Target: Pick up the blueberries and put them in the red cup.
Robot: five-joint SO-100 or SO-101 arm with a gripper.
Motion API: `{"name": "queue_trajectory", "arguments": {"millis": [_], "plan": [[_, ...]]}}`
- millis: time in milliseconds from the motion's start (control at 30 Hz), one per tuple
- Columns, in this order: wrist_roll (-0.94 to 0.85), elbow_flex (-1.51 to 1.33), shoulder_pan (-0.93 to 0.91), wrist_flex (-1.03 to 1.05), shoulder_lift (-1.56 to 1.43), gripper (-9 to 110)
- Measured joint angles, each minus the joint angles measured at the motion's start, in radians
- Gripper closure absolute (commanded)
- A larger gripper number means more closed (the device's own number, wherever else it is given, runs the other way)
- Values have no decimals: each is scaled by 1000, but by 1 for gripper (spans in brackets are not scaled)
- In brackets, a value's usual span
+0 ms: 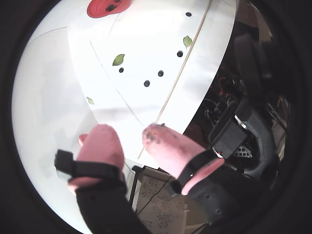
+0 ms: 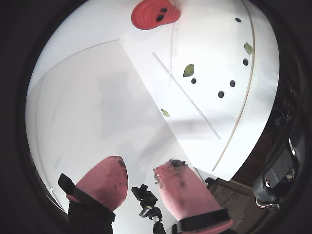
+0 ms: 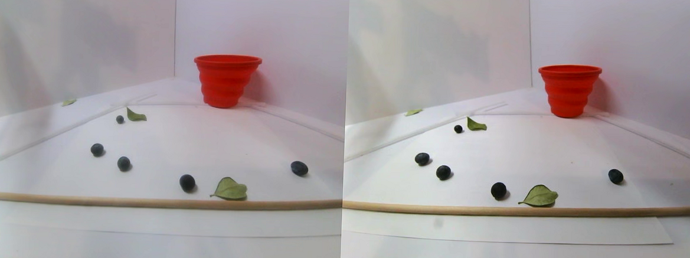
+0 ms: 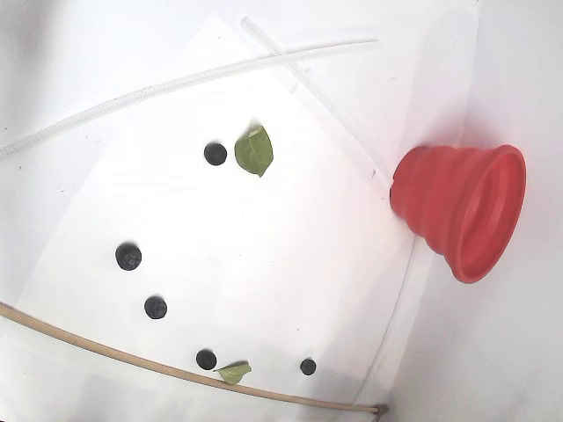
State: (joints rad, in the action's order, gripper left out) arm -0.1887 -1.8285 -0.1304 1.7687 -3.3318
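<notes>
The hand point(image 1: 132, 141) hangs released, holding nothing, above a white tabletop point(image 4: 290, 246); blueberries point(image 1: 146, 83) and the red cup point(image 1: 108, 7) lie well beyond its fingertips.

You are seeing green leaves point(image 4: 254, 150) lying on the white paper sheet point(image 4: 290, 264), well ahead of the pincer, a thin wooden rod point(image 3: 141, 202) edging it.

white table point(image 4: 106, 53) w/ blueberries point(image 4: 128, 257), leaves point(image 4: 254, 150), red cup point(image 4: 462, 211)

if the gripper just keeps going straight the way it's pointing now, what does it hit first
Probably bare white table: just ahead of the open gripper nothing lies on it. The nearest blueberries sit further along that line, the red cup beyond them. Depth is uncertain through this fisheye.
</notes>
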Motion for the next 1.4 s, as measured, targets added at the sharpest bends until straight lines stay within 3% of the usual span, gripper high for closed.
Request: {"name": "queue_trajectory", "arguments": {"millis": [1400], "plan": [[-34,0,26,0,0,90]]}}
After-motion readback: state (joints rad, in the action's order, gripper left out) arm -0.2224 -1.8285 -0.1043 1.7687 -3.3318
